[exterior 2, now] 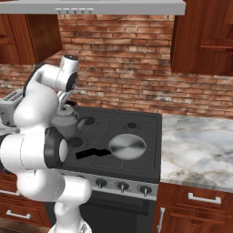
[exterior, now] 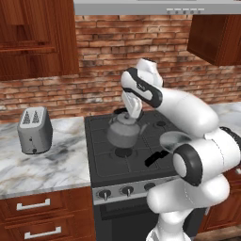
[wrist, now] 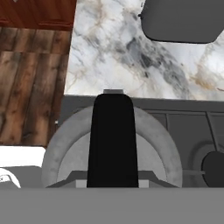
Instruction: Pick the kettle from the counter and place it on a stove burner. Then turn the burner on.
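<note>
Gripper (exterior: 128, 113) on kettle (exterior: 123, 132) handle — above stove burner (exterior: 124, 152).

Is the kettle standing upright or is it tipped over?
Upright. The kettle sits over the stove with its black handle arched on top, under the arm.

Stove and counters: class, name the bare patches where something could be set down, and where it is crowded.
Free: the counter between toaster and stove; right counter beside the stove; the back right burner. Crowded: stove back left, with kettle under the gripper, and front right, with pan.
</note>
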